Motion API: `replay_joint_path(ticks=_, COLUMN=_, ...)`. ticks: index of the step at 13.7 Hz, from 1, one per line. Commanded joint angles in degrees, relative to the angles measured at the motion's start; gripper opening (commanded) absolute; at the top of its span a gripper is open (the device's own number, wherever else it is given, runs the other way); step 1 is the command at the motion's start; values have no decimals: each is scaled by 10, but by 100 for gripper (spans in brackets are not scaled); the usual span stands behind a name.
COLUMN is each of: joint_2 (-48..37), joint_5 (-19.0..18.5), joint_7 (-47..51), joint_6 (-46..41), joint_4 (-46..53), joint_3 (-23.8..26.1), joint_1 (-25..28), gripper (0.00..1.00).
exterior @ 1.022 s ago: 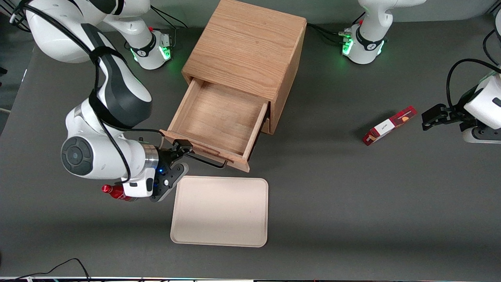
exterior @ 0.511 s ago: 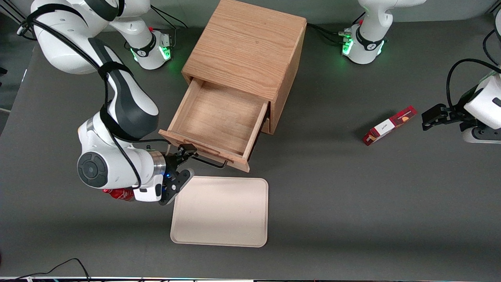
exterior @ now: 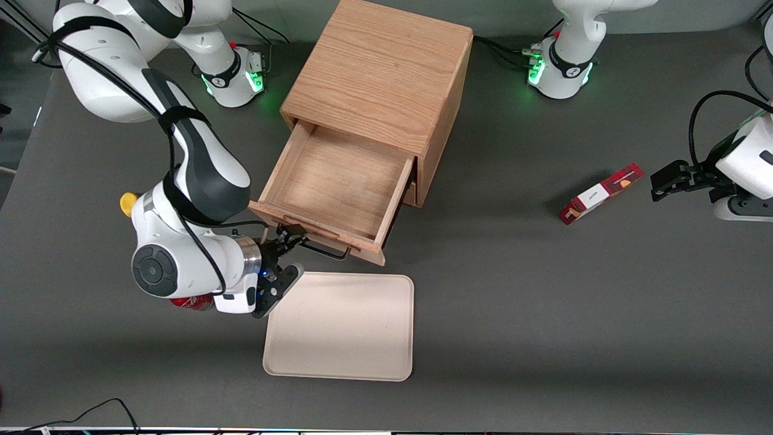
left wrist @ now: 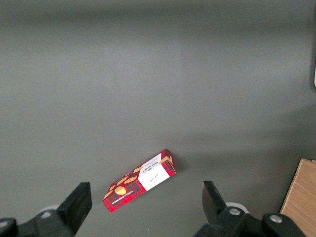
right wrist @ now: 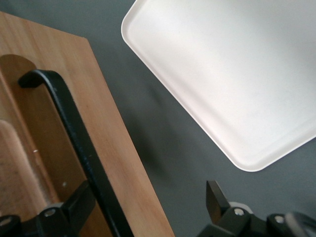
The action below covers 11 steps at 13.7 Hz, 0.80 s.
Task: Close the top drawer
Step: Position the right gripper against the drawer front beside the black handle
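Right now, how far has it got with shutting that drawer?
Little is done: the top drawer stands pulled well out of the cabinet. In hand: the gripper, fingers open, sits at the drawer's black pull. Left: the whole push in.

you see the shallow light oak top drawer (exterior: 338,181) pulled fully open and empty, its black wire pull (exterior: 323,251) just beside the gripper (exterior: 291,251).

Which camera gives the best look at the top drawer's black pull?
The right wrist view: the black pull fills it close up, with the open hand straddling the drawer front. The front view shows the pull small, partly hidden. The left wrist view misses it.
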Motion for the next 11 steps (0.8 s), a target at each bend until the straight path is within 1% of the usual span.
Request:
replay_joint_path(ticks=1, joint_2=10, joint_5=-15, joint_7=-10, joint_6=9, joint_4=3, joint_3=6, joint_1=10, gripper=100)
replay_joint_path(ticks=6, joint_2=5, joint_5=-25, joint_7=-9, joint_6=16, joint_4=-20, joint_3=7, joint_1=12, gripper=100)
replay_joint_path(ticks=11, joint_2=-28, joint_5=-24, joint_7=-8, joint_6=11, joint_4=-61, joint_3=15, joint_1=9, gripper=100)
